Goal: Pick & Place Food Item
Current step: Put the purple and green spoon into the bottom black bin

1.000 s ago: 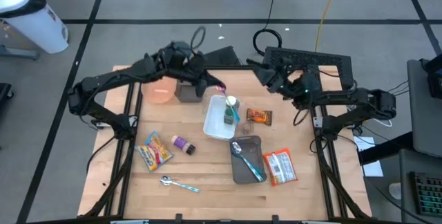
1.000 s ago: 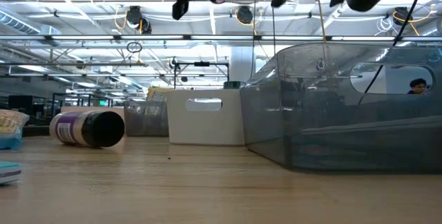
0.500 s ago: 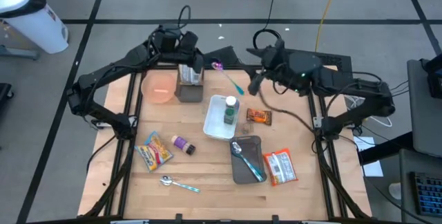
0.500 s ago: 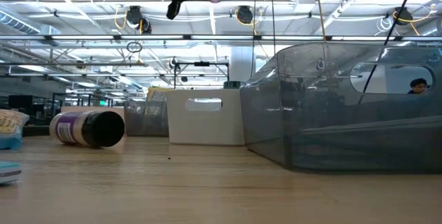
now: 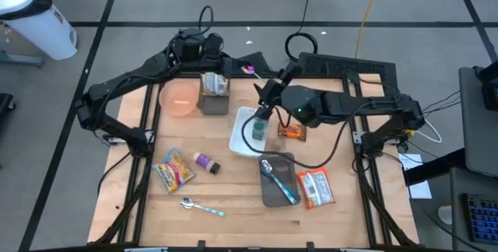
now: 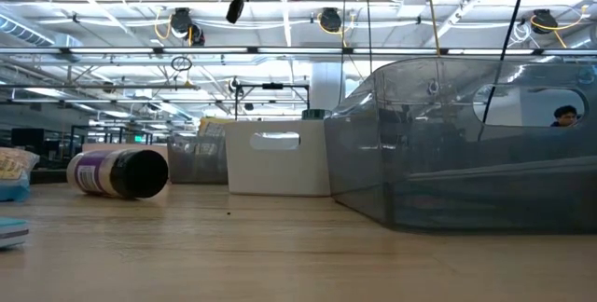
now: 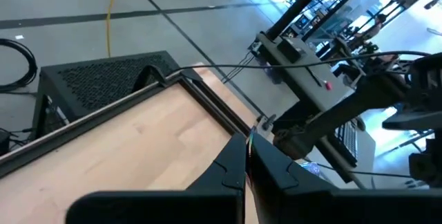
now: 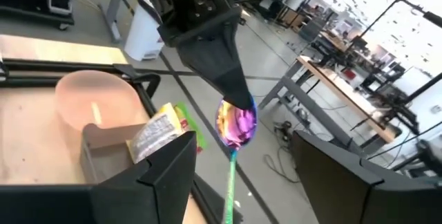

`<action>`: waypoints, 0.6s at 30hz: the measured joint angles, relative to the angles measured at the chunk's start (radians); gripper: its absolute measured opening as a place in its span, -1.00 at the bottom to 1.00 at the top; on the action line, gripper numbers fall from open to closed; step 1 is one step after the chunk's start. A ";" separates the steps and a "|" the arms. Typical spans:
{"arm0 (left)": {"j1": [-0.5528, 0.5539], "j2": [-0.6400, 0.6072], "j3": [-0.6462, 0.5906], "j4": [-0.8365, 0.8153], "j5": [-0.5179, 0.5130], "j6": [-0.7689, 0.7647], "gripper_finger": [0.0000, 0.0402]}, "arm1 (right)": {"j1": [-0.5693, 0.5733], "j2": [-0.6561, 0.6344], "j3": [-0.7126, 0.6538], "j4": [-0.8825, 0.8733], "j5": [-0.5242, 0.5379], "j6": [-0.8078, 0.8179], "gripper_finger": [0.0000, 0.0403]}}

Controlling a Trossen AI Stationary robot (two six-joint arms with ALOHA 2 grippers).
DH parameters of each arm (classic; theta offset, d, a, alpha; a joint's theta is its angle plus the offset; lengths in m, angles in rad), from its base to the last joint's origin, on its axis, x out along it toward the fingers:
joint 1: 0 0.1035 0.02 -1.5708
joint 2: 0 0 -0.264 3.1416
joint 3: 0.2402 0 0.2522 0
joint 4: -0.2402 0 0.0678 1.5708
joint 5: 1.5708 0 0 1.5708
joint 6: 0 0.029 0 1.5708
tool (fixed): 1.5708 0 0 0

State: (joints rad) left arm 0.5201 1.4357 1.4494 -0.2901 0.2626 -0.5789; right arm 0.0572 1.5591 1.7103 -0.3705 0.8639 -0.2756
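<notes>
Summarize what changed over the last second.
The left hand, shut on the iridescent spoon, pulled back from above the white bin to the table's back edge. The right arm swung in from the back right to the centre; its open right hand now faces that spoon, not touching it. Nothing taken or released. Bin, green bottle and the other table items stayed put.

Table [image 5: 226, 182] matt pale wood; spoon [image 8: 237, 122] iridescent glossy metal.
</notes>
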 joint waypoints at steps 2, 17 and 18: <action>-0.001 0.000 0.000 0.000 -0.002 -0.002 -0.98 | -0.003 0.000 0.000 -0.001 0.000 0.020 0.14; -0.047 0.000 0.000 0.004 -0.081 -0.004 -0.98 | -0.005 -0.001 0.000 -0.110 0.000 0.109 0.12; -0.053 0.000 0.000 0.005 -0.087 -0.003 -0.98 | -0.005 -0.001 0.000 -0.117 -0.001 0.116 0.12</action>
State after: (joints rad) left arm 0.4676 1.4357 1.4494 -0.2852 0.1758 -0.5816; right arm 0.0517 1.5585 1.7107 -0.4872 0.8632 -0.1596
